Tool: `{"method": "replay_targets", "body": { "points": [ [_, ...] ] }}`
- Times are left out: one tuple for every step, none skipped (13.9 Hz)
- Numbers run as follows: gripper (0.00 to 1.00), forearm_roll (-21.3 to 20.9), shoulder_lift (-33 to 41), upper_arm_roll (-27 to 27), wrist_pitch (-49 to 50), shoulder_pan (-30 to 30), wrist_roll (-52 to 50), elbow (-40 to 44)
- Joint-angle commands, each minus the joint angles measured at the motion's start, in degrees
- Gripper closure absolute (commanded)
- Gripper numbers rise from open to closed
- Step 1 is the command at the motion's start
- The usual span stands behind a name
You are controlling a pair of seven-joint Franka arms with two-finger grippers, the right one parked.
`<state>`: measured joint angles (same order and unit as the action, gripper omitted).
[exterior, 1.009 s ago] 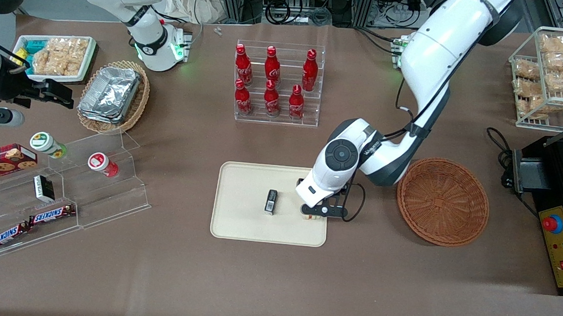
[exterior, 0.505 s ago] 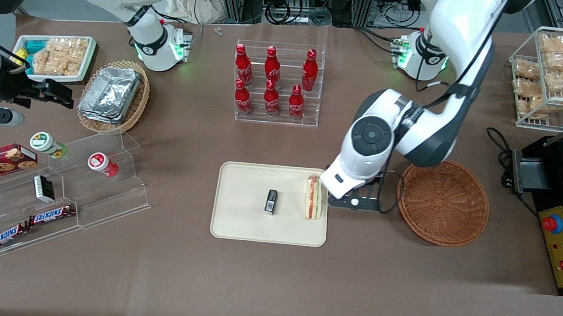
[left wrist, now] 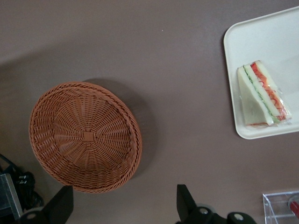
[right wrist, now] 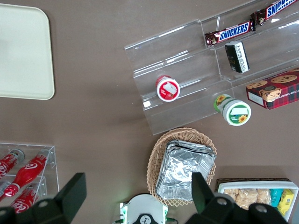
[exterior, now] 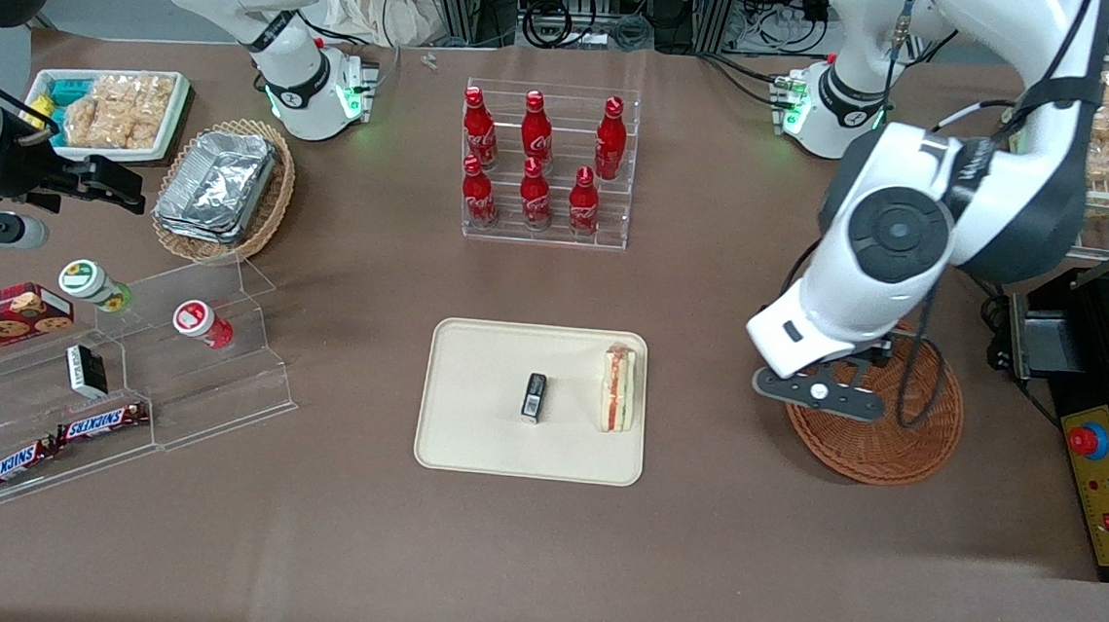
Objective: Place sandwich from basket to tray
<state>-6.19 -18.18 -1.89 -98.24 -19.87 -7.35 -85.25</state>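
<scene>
In the lower centre of the front view, the tray is lying flat on the worktop, and the sandwich is resting on it on its side, close to the rim at the working arm's end, filling stripes showing. A small black box is sitting near it on the same tray, apart from it.

Level with the tray, toward the working arm's end, the basket is sitting with nothing in it. The gripper is hanging over the basket's tray-side edge, jaws spread wide and holding nothing.

Judging by this, the placing is looking done and the arm is in its retreat. Doing that well is mostly a matter of staying high: the spread jaws are sitting above the wicker rim, so dropping here is risking a knock to the basket. Swinging back across the tray is worth avoiding too, since the sandwich is lying so near the rim.

Farther up the frame, a rack of red bottles is standing well clear.
</scene>
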Motion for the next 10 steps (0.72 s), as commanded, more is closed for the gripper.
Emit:
{"method": "replay_targets", "body": {
  "points": [
    [0.01, 4.68, 1.04, 2.32, 1.03, -0.35, 4.44, -0.62],
    [0.01, 5.31, 0.95, 3.11, 1.47, -0.35, 6.28, 0.17],
    [0.01, 5.66, 0.95, 3.64, 2.87, -0.35, 7.78, 1.22],
    [0.01, 5.66, 0.95, 4.35, 4.54, -0.35, 9.01, 2.36],
    [0.01, 5.75, 0.95, 5.83, 5.86, -0.35, 9.89, 3.59],
    [0.00, 6.36, 0.78, 7.41, 6.83, -0.35, 9.90, 4.47],
    [0.00, 7.32, 0.78, 9.60, 7.71, -0.35, 9.99, 4.65],
    [0.00, 7.68, 0.86, 11.89, 7.80, -0.44, 9.99, 5.09],
    [0.00, 7.51, 0.87, 13.04, 7.98, -0.44, 9.90, 5.53],
    [0.00, 7.33, 0.95, 13.92, 8.24, -0.35, 9.90, 5.54]
  ]
}}
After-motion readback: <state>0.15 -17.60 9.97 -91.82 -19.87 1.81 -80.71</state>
